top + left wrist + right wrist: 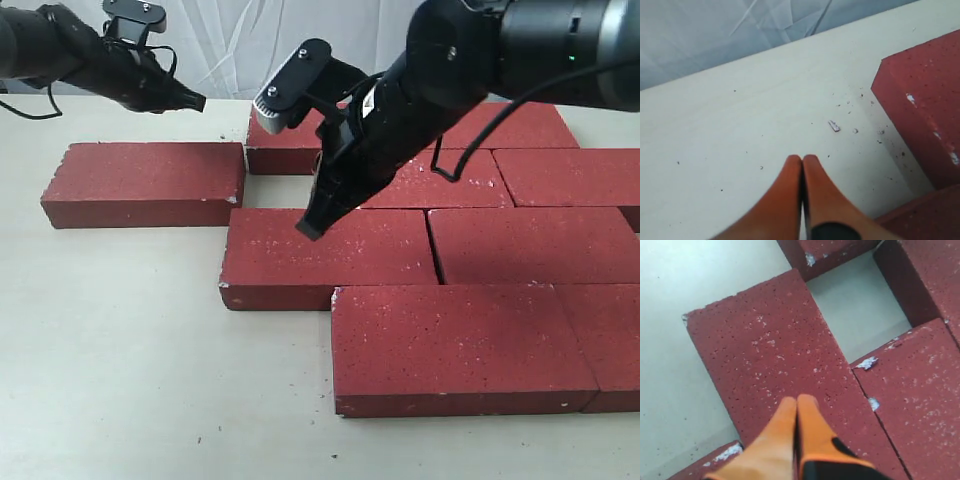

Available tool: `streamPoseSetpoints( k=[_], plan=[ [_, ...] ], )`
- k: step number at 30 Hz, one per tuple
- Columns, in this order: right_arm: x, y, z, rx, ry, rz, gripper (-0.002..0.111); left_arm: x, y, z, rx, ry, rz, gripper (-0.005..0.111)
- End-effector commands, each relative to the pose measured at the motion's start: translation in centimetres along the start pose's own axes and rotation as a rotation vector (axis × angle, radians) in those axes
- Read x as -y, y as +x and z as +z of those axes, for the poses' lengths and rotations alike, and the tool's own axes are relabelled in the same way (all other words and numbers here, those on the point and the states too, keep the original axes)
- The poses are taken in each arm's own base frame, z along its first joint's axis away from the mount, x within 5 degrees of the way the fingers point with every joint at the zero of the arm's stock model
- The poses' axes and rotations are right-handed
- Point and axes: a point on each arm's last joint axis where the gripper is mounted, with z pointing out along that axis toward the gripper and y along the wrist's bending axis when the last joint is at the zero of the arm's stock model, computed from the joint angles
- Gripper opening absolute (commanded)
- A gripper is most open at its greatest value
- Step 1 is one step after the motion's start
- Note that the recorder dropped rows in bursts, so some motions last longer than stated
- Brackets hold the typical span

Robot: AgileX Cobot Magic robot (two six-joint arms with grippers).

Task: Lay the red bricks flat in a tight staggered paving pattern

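Several red bricks lie flat on the table (120,360). One brick (145,183) lies apart at the left, with a gap to the back-row brick (283,140). The middle-row brick (325,258) touches its right neighbour (535,243), and a front brick (460,345) lies below them. My right gripper (310,229) is shut, its tips over the middle-row brick (775,355). My left gripper (197,101) is shut and empty, above bare table near the back left; a brick corner (925,95) shows beside it.
A pale curtain (230,30) hangs behind the table. Small crumbs of brick (834,126) dot the table near the left gripper. A gap of bare table (860,315) shows between bricks in the right wrist view.
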Motion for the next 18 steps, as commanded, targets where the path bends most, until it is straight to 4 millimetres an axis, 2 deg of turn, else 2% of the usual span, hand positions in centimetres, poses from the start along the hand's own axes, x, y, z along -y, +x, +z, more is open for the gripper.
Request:
streamPoseSetpoints(
  k=[1, 10, 18],
  plan=[
    [0.2, -0.4, -1.4, 0.083, 0.054, -0.024, -0.001, 0.4, 0.2, 1.3, -0.069, 0.018, 0.008, 0.0],
    [0.4, -0.5, -0.5, 0.099, 0.07, -0.024, -0.001, 0.5, 1.8, 3.0, -0.127, 0.039, -0.01, 0.0],
    [0.5, -0.5, -0.5, 0.103, 0.073, -0.024, -0.001, 0.9, 2.4, 2.9, -0.195, 0.088, -0.018, 0.0]
  ],
)
